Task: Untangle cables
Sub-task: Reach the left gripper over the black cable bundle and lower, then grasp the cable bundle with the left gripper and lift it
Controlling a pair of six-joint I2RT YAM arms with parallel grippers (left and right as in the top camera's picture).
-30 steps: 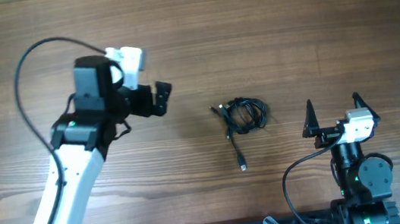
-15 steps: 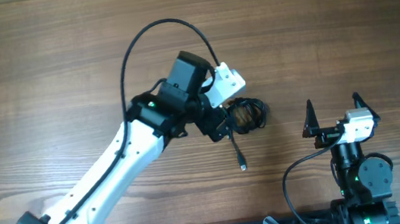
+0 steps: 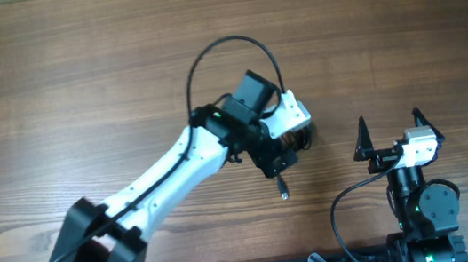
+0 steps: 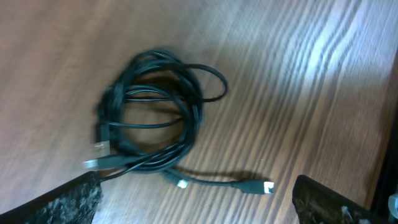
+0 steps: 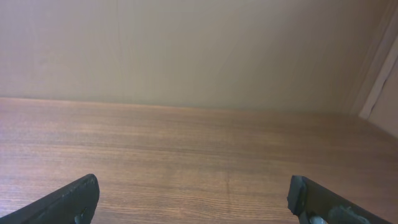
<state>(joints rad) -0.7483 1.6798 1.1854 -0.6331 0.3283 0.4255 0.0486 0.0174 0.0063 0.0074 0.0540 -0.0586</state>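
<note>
Cables (image 4: 155,124): thin black cords looped into one loose coil, flat on the tabletop (image 3: 74,70), a little right of centre in the overhead view.
Plug ends: two metallic plugs side by side at the coil's left edge in the left wrist view; one strand (image 3: 282,189) trailing out of the coil toward the near edge, ending in a small plug.
Left arm (image 3: 176,169): stretched diagonally across the tabletop, wrist over the coil, hiding most of it from overhead.
Left jaws: spread wide, one finger at each bottom corner of the wrist view, coil just ahead of them; no cord between them, nothing gripped.
Right arm (image 3: 422,202): folded at the near right edge, well apart from the coil.
Right jaws: spread wide and empty, pointing across bare wood toward a plain wall (image 5: 186,50).
</note>
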